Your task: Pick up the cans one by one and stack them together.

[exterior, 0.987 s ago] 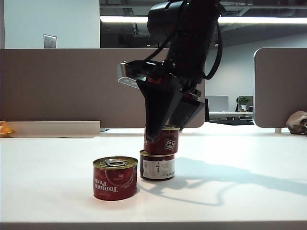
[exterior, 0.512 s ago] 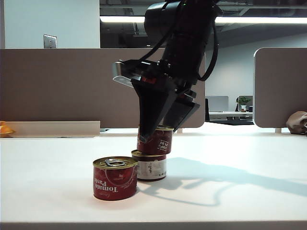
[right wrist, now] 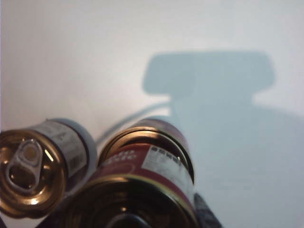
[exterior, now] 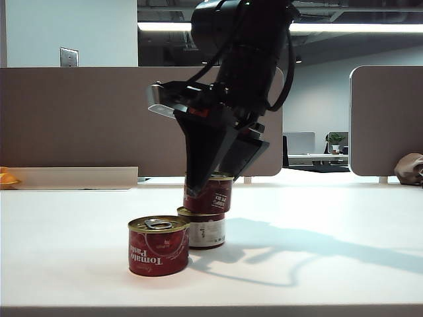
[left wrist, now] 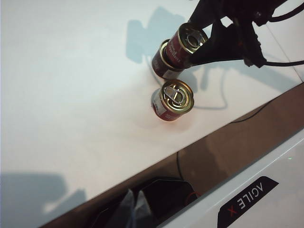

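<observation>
- Right tool [exterior: 201,185] pinches a tilted tomato-paste can [exterior: 207,194] resting on a second can [exterior: 202,229] mid-tabletop [exterior: 330,277].
- Third can [exterior: 158,245] stands at the pair's eight o'clock.
- Next, I judge: level and centre it, then release.
- Left tool: out of view, pressed together.

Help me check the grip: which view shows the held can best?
The exterior view: the right gripper pinches the top can side-on. The left wrist view shows its lid from afar; the right wrist view crops it.
</observation>
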`<state>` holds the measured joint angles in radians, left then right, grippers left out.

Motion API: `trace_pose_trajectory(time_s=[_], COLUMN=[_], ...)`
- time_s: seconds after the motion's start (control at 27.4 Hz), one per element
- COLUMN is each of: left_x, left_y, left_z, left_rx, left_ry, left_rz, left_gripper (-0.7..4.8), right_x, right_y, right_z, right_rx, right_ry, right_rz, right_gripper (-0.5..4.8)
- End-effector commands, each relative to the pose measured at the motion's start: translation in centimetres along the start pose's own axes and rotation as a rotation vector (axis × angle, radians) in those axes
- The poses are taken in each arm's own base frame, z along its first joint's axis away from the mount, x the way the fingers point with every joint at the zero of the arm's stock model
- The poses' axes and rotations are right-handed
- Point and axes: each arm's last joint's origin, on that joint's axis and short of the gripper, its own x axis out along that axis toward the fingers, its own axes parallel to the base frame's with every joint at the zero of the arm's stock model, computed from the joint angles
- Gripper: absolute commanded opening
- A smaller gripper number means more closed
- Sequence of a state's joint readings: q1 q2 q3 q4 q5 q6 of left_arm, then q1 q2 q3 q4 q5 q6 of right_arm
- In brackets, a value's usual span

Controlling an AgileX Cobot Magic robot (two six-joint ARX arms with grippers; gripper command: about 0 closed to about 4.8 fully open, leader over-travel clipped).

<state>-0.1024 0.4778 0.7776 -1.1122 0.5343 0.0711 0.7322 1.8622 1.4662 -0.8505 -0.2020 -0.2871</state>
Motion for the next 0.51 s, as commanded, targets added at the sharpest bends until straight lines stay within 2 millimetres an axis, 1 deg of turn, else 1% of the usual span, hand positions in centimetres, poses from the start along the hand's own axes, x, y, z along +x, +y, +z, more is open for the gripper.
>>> trace_pose_trajectory(time_s=[0.04,0.37,0.51], left_x=[-0.1,-0.1,-0.1], left_y=[-0.1,0.0,0.0], left_z=[0.2,0.2,0.2], left_rx=[0.010,0.010,0.010], left_ry=[-0.012,-0.012,-0.012], left_rz=[0.001,0.011,0.017], left_gripper=[-0.05,-0.05,-0.05], right_x=[-0.1,-0.1,-1.4], right_y=[-0.1,0.1,0.1], right_z=[0.5,0.9,2.1], right_rx=[-0.011,-0.034,-0.048], right_ry=[-0.041,-0.068,-0.112], right_rz=[-0.018,-0.055,-0.079], right_gripper=[2.38,2.38,2.38])
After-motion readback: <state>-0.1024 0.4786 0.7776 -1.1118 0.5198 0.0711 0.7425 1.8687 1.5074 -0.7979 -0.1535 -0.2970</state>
